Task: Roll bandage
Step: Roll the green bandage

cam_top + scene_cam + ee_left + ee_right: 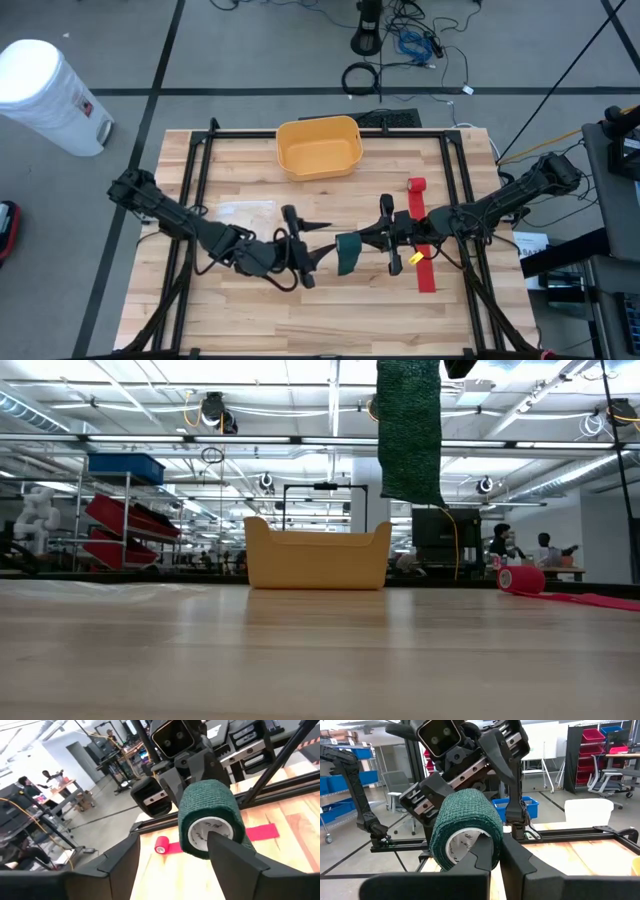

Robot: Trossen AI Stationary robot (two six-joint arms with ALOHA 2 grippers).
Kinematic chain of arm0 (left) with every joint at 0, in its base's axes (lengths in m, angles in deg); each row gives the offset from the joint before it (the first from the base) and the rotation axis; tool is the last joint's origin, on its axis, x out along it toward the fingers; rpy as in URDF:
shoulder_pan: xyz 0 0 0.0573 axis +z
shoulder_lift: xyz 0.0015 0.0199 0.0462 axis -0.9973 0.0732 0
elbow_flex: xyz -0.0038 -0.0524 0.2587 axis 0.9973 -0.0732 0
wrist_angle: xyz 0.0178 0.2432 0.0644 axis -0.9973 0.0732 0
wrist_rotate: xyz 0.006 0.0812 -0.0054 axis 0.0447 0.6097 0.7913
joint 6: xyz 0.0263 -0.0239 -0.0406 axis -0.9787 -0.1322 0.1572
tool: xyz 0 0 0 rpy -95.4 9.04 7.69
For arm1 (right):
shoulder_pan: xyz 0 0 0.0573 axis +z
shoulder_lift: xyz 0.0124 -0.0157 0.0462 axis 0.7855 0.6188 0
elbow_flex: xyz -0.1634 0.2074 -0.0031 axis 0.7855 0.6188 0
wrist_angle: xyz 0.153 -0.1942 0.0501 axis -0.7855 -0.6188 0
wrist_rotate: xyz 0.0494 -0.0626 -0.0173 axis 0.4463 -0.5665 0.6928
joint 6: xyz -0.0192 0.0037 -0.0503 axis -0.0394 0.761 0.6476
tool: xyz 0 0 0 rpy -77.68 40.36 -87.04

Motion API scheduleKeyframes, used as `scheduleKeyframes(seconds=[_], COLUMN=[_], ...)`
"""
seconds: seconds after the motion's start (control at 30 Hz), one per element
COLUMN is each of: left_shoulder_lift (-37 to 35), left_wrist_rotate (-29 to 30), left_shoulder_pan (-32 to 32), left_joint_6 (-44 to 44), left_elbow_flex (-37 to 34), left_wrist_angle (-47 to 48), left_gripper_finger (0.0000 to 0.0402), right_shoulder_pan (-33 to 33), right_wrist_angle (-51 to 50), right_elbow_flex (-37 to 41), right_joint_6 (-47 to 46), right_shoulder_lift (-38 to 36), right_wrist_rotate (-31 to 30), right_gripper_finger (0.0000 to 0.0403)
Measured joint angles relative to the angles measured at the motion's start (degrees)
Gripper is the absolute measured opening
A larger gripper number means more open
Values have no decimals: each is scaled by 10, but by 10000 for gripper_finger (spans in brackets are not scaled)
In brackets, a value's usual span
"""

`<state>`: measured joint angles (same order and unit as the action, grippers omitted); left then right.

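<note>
A dark green bandage roll (347, 254) hangs high over the middle of the table, with my right gripper (372, 240) shut on it from the right. Seen from table height, the green roll (410, 430) reaches down from the picture's top, well clear of the wood. My left gripper (325, 238) stands open just left of the roll. One left fingertip (216, 842) is in front of the roll's white core (210, 831), and the other is off to the side. A red bandage (416, 185) lies on the table to the right, partly unrolled into a strip (426, 270). My right gripper pinches the green roll's wall at its edge (492, 832), one finger (481, 851) in front of the hollow core and the other (520, 857) outside. It comes in level from the table's right. The roll is lifted clear. Whether my left gripper touches the roll I cannot tell.
A yellow bin (318, 147) stands at the table's far edge, middle. A black frame (200, 170) runs along the table's sides. Bare wood lies along the near edge (330, 320). People sit in the room beyond the table.
</note>
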<state>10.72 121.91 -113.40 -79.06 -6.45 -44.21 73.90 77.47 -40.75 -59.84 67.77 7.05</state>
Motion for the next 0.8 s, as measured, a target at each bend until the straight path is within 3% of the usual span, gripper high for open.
scheduleKeyframes(seconds=[0.2, 0.37, 0.47, 0.63, 0.8], left_shoulder_lift=[-1, -1, -1, 10, 59], left_wrist_rotate=[53, 64, 51, -17, -8], left_shoulder_pan=[-20, -53, -67, -83, -103], left_joint_6=[-37, -89, -130, -144, -294], left_elbow_flex=[0, 0, 0, 0, 0], left_wrist_angle=[0, -7, -28, -10, -33], left_gripper_finger=[241, 241, 241, 236, 229], right_shoulder_pan=[0, 0, 0, 0, -4], right_wrist_angle=[0, 2, 7, 11, 27], right_elbow_flex=[0, 0, 0, 0, 0], right_joint_6=[0, 2, 2, 1, 0], right_shoulder_lift=[0, 0, 0, 0, -2], right_wrist_rotate=[0, 0, 0, -6, -6], right_gripper_finger=[11, 11, 11, 11, 11])
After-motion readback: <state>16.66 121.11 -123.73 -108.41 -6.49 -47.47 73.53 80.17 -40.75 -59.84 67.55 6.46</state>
